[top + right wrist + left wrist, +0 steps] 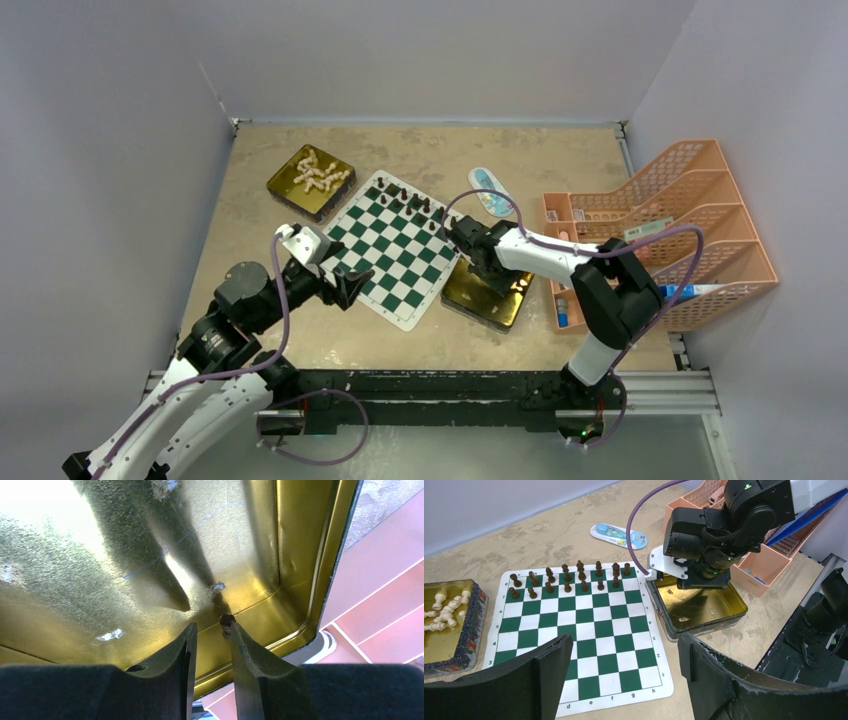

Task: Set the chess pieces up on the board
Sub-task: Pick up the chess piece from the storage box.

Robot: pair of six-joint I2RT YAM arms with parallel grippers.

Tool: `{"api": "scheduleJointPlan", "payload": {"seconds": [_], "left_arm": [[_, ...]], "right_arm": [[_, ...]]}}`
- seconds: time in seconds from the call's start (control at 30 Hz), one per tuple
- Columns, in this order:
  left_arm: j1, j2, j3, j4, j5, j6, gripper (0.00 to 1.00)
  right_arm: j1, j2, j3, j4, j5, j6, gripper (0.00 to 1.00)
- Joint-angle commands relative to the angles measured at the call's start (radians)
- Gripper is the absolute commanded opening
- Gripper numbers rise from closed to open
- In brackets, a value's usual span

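Left hand (624,647), chunky matte-black fingers (724,680) spread wide and empty, hung over the board's near edge. The board (589,630) was a thin green-and-white check mat flat on the worktop (549,535), border printed with digits and d–h. Dark brown chess pieces (566,580) stood upright in two rows along its far side. Cream ones (444,612) lay sideways in a gold tin (466,645) left of the board. Right hand (212,627) was inside the scratched tin (100,555) right of the board, slightly parted, one dark piece (227,621) touching one finger, not clamped.

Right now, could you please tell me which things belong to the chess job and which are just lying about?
For the job: board, dark pieces on it, cream pieces in the left tin, a dark piece in the right tin.
Lying about: orange rack, blue packet.
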Motion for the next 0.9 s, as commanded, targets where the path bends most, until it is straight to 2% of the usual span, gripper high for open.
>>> {"api": "scheduleJointPlan", "payload": {"seconds": [0.0, 0.57, 0.87], "left_arm": [[-0.001, -0.005, -0.001, 0.028, 0.015, 0.000, 0.77], [0.000, -0.001, 0.001, 0.025, 0.014, 0.022, 0.77], [-0.001, -0.002, 0.001, 0.018, 0.010, 0.026, 0.77]], "right_arm": [[-0.002, -0.031, 0.004, -0.001, 0.038, -0.022, 0.34], [-0.019, 0.024, -0.017, 0.005, 0.113, -0.012, 0.31], [-0.020, 0.043, -0.008, 0.012, 0.078, -0.007, 0.27]]}}
